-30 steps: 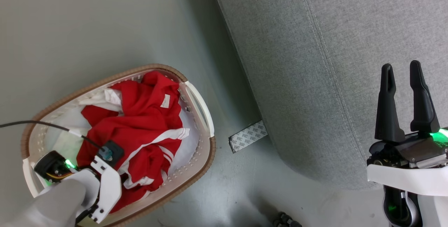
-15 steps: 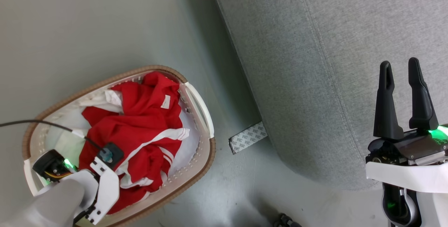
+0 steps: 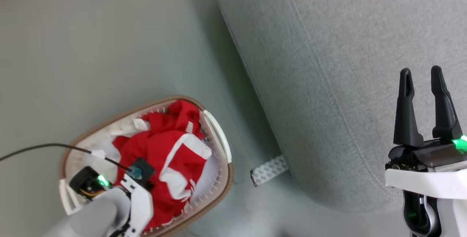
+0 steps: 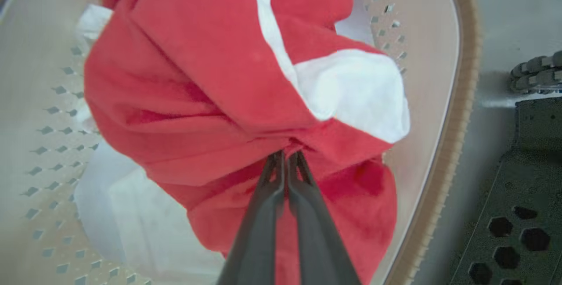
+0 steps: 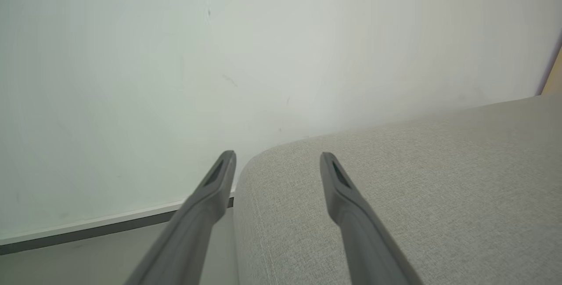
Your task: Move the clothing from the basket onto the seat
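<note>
White wrist shells (image 3: 427, 185), dark tapered claw fingers (image 3: 405, 120), green lights (image 3: 460, 142), a black cable (image 3: 54, 145), perhaps taped.

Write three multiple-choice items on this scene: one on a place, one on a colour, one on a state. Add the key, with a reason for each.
1. Where is the red clothing?
A) on the sofa
B) in the laundry basket
C) on the floor

2. What colour is the basket's rim?
A) brown
B) blue
C) black

3. How is the left hand?
A) open over the sofa
B) shut on the red clothing
C) open above the floor

Key:
1 B, the basket surrounds the clothing on every side.
2 A, a brown band runs along the basket's top edge.
3 B, the fingers meet in a bunched red fold.
</note>
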Controlling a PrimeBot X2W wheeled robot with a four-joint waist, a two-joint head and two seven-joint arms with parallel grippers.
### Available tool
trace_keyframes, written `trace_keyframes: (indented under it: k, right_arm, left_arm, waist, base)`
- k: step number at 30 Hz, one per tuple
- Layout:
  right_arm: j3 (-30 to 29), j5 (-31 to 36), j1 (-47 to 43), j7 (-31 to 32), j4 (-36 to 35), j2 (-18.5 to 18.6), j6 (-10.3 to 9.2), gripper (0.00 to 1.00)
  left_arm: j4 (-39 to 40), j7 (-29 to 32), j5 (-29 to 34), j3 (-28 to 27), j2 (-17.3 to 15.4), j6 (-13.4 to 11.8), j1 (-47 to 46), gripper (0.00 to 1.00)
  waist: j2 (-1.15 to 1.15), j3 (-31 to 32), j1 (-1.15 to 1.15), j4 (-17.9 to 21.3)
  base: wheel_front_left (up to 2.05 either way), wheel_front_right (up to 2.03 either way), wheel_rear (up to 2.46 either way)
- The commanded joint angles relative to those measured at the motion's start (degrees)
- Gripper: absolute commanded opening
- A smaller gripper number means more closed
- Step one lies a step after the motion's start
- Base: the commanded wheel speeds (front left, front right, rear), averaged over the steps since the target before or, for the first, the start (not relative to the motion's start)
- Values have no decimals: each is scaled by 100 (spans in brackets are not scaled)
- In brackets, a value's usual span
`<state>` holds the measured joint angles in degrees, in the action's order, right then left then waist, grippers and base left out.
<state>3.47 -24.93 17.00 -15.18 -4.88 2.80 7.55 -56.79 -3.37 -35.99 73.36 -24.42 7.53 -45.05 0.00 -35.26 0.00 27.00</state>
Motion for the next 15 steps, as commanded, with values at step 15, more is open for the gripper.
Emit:
trace_keyframes:
  k: [15]
  right_arm:
    - [-223,606,-343,4,564,20,-12,100]
  left_arm:
    - [63,-1099,-841,-74,822,-8,524,0]
  waist:
    - [0,1954,0,-987]
  base:
    - [0,0,0]
